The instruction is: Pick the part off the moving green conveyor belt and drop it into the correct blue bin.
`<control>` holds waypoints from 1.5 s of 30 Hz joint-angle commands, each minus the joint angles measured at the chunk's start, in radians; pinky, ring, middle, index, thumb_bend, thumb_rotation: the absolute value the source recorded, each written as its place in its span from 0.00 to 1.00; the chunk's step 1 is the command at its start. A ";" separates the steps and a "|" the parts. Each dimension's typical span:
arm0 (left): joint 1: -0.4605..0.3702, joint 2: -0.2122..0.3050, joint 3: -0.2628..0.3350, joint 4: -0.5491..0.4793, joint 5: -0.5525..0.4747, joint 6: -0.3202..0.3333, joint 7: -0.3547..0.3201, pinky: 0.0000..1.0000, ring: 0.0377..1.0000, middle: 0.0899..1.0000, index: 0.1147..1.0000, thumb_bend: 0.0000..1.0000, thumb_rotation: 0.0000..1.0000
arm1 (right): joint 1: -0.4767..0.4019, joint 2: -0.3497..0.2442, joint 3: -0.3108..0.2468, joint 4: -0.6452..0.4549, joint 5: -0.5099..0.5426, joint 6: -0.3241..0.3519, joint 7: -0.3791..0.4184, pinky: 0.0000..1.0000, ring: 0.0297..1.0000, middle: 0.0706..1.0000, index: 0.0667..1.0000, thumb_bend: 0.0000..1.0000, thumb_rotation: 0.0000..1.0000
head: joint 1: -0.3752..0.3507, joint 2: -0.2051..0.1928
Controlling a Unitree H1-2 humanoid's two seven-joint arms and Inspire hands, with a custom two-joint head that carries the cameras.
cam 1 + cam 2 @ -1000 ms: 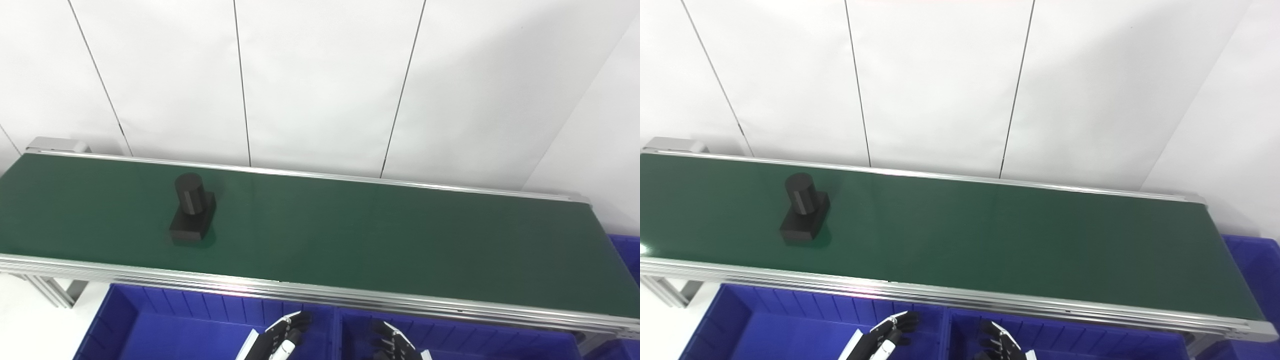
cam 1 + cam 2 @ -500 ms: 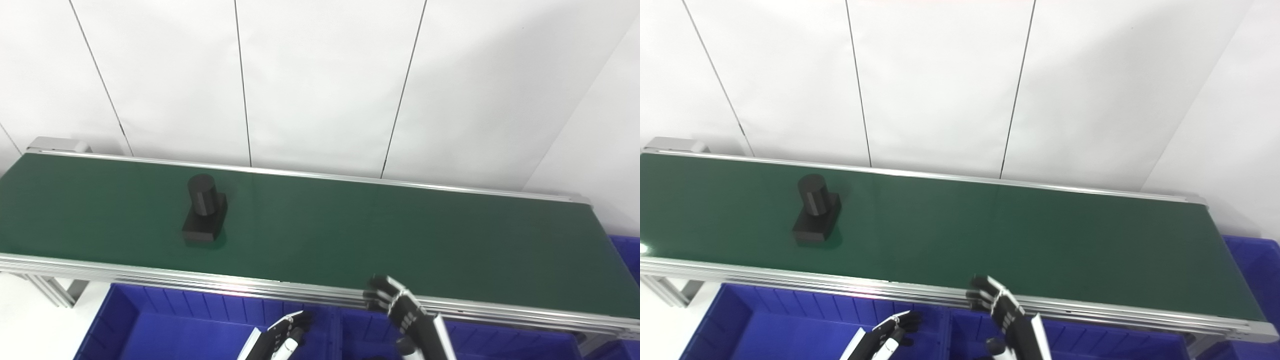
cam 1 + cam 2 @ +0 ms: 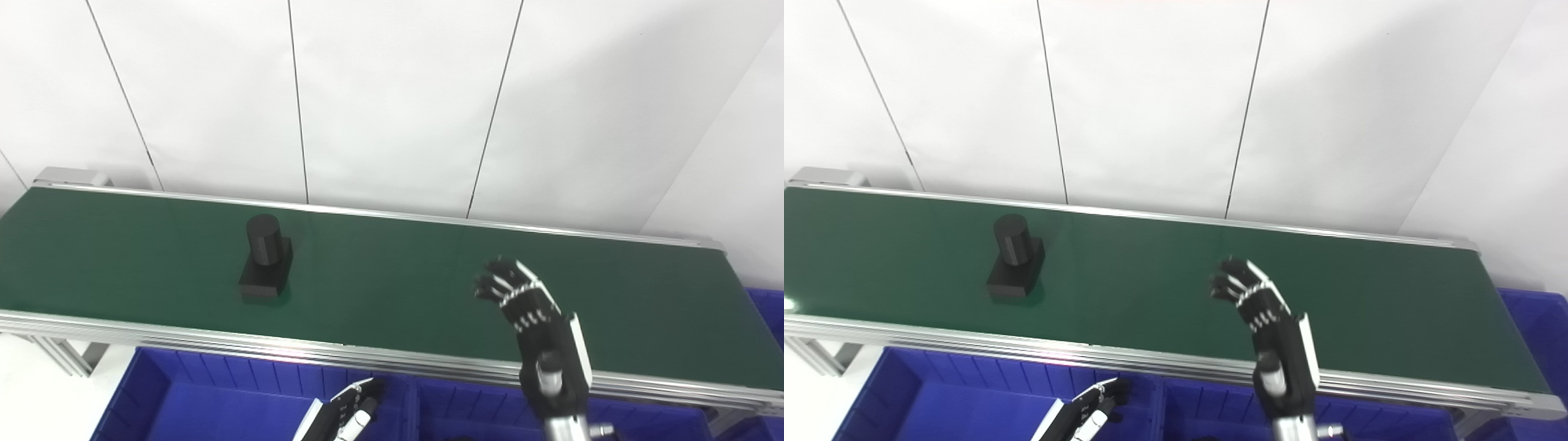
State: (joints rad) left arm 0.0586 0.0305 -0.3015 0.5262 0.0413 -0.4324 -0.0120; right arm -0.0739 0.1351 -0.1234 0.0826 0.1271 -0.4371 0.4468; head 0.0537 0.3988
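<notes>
Belt (image 3: 398, 294) lies open between part (image 3: 266, 257) and right hand (image 3: 527, 306).

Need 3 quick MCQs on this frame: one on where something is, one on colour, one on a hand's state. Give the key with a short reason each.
1. Where is the black part?
A. in a blue bin
B. on the green conveyor belt, left of the right hand
C. held in the left hand

2. What colour are the bins below the belt's near rail?
A. blue
B. red
C. grey

3. What state is the right hand in?
A. shut on the part
B. open, raised over the belt, holding nothing
C. out of view

Key:
1 B: the part stands on the belt's left half, well apart from both hands.
2 A: the bin walls under the rail are plainly blue.
3 B: its fingers are spread and nothing is in them. The left hand sits low over the bins.
</notes>
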 commanded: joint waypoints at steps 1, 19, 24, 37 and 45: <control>-0.021 -0.001 -0.004 -0.010 0.015 -0.038 0.013 0.74 0.82 0.82 0.79 0.49 0.87 | -0.065 0.023 -0.041 0.026 0.025 -0.033 0.065 0.74 0.78 0.81 0.82 0.90 0.83 | 0.003 0.000; 0.000 -0.001 -0.010 -0.029 0.017 -0.038 0.017 0.74 0.82 0.81 0.78 0.51 0.86 | -0.319 -0.130 0.197 0.314 -0.239 -0.033 -0.394 0.69 0.75 0.80 0.81 0.87 0.81 | -0.005 -0.003; 0.002 0.004 -0.016 -0.028 0.017 -0.038 0.013 0.75 0.82 0.81 0.78 0.55 0.89 | -0.391 -0.192 0.330 0.417 -0.265 -0.033 -0.551 0.67 0.75 0.80 0.82 0.84 0.79 | -0.006 -0.010; 0.021 0.011 -0.024 -0.031 0.012 -0.038 0.017 0.74 0.81 0.81 0.77 0.58 0.89 | -0.469 -0.230 0.474 0.563 -0.248 -0.033 -0.669 0.72 0.78 0.82 0.84 0.91 0.74 | -0.006 -0.041; 0.032 0.021 -0.048 -0.052 0.023 -0.038 0.043 0.73 0.80 0.80 0.76 0.52 0.90 | -0.456 -0.239 0.497 0.565 -0.249 -0.033 -0.691 0.71 0.77 0.83 0.84 0.90 0.74 | 0.005 -0.024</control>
State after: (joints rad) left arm 0.0912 0.0543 -0.3491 0.5029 0.0729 -0.4324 0.0232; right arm -0.4958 -0.1003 0.3712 0.6691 -0.1238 -0.4377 -0.2224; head 0.0506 0.3728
